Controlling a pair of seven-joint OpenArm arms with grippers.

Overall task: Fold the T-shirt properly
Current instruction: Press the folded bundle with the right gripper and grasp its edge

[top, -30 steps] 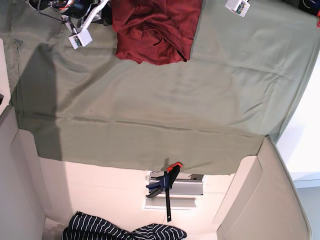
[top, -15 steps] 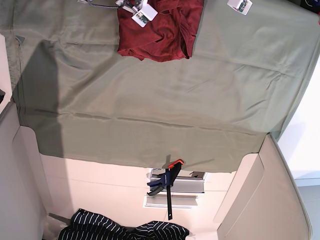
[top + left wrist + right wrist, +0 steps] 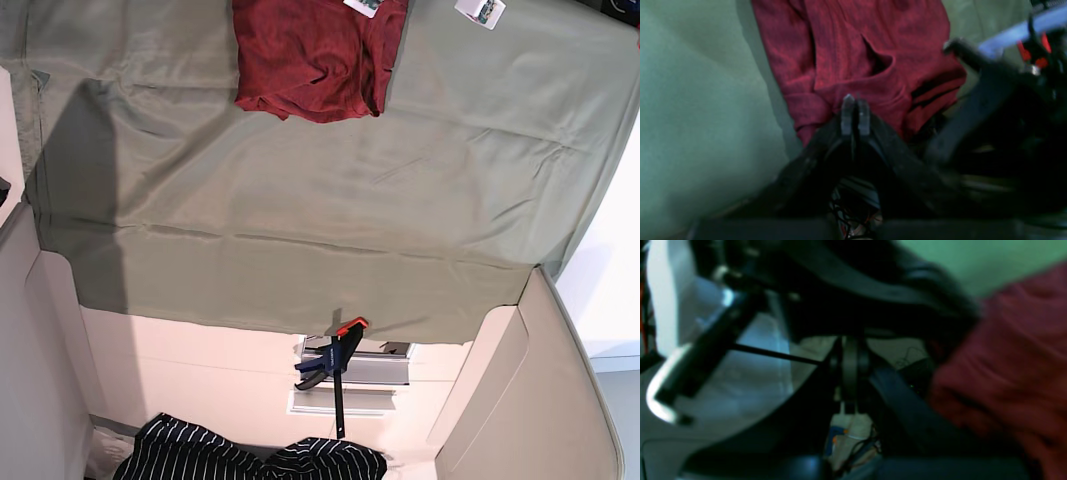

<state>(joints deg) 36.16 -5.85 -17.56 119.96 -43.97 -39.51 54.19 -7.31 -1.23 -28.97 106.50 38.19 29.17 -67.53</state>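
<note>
**Item:** red T-shirt (image 3: 305, 60).

**Location:** It is laid on the green cloth (image 3: 300, 200) by which the bench is covered. In the base view it is placed at the far edge, a little left of the middle, and its far part is cut off by the frame.

**Handling (judged):**
- The garment is taken to be light, soft and limp, with no stiffness of its own.
- Sagging and dragging are expected when it is lifted, and some clinging to the cloth beneath.
- No fragility is expected.
- A pinch at two well-separated points on one edge is judged best, so that the fabric can be drawn flat.
- A single layer should be picked, since bunched layers would be lifted together.
- Hem and collar cannot be told apart in the pile.

**Appearance:**
- Deep red, faintly mottled, plain; no print is seen.
- It is bunched into a rough block of overlapping layers and deep creases.
- A dark pocket-like gap is shown in the left wrist view.
- A proper fold is judged not yet made.

**Left fingers** (image 3: 847, 115): closed on each other, nothing gripped, held over the shirt.

**Right fingers** (image 3: 850, 366): heavily blurred. They appear pressed together, with nothing seen between them, and the shirt is seen to their right.

**Also present:** bar clamp (image 3: 335, 365) and striped garment (image 3: 250, 462), both near and well apart from the shirt.
</note>
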